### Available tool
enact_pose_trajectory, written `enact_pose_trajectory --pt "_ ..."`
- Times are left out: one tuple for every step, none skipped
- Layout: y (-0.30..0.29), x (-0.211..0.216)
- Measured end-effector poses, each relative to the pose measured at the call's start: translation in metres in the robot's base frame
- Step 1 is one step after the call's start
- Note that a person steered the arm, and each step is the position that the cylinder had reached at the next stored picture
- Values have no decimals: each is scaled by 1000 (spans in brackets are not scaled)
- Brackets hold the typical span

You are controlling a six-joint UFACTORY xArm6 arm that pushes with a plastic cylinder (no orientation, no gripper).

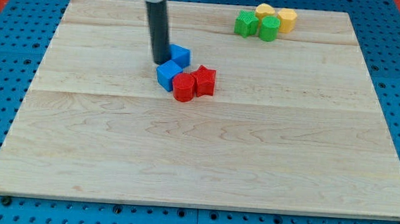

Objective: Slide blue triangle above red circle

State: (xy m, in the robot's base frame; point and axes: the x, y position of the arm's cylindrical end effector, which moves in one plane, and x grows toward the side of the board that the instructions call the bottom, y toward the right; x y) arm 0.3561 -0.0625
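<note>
Largely done: blue triangle (180, 55) toward the surface's (196, 161) top edge, just above-left of red circle (183, 87), tip (160, 60) touching its left; no jaws fitted, small rightward nudge left.

My tip (160, 60) sits tight against blue triangle (181, 55), view's left side. Blue cube (168, 74), red circle (183, 87), red star (204, 80) pack just below, blocking that side. Green/yellow cluster (265, 22) is well apart at the top right. Counter (203, 162) is open below the reds.
</note>
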Motion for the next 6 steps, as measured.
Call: enact_pose_trajectory --pt "3 -31" --pt "22 -47" --pt "70 -15" --pt "76 12" --pt "96 -20" --pt "75 -54"
